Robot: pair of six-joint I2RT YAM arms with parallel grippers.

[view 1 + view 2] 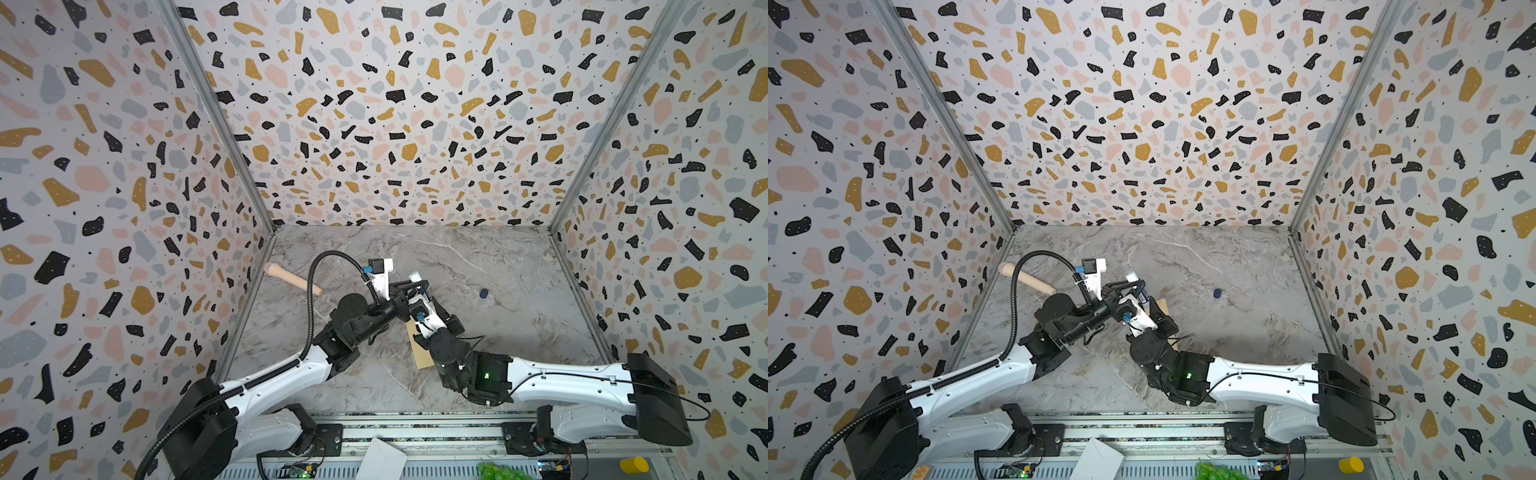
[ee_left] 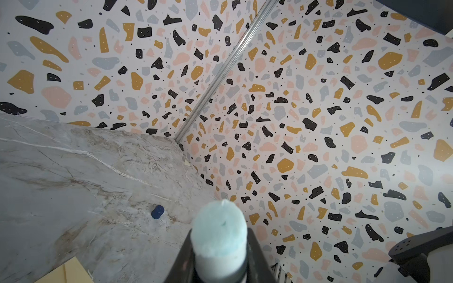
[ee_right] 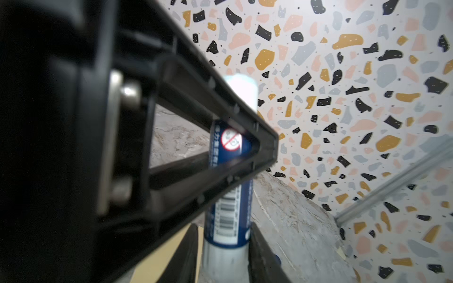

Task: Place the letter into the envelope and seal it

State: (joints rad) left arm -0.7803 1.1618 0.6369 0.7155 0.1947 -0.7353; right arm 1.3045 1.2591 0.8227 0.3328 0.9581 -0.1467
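Nearest, along the metal rail (image 1: pixel 415 432) at the front edge: a white folded paper piece (image 1: pixel 382 457), a green bunch (image 1: pixel 500 471) and a yellow cylinder (image 1: pixel 633 465). Beyond, on the grey marble table (image 1: pixel 478 257), a meeting of both arms at mid-table, directly over the envelope (image 1: pixel 422 353). Lies flat on the marble there, tan kraft, mostly covered by the right arm's wrist, showing only as a strip in both top views and as a corner in each wrist view. Left gripper (image 1: pixel 417 287): clenched on a glue stick (image 2: pixel 220 227), pale blue-white glue tip bared, black fingers (image 2: pixel 182 257) tight against both sides of the barrel in the left wrist view. Right gripper (image 3: pixel 223 242): brought in from the opposite side, fingers (image 3: pixel 263 257) flanking the stick's white lower end below the blue barcode label; impossible to tell whether pressing on it or slack. Close across the right wrist view, blurred, one black triangular finger from the left arm, crossing the stick's blue barrel. Off to the right of the arms, well apart, a small dark-blue cap (image 1: pixel 483 293) alone on the marble. Near the left wall, a pale wooden rod (image 1: pixel 293 279) lying aslant, one end behind the left arm's black cable hose (image 1: pixel 309 320). All around, terrazzo-patterned walls (image 1: pixel 395 104).
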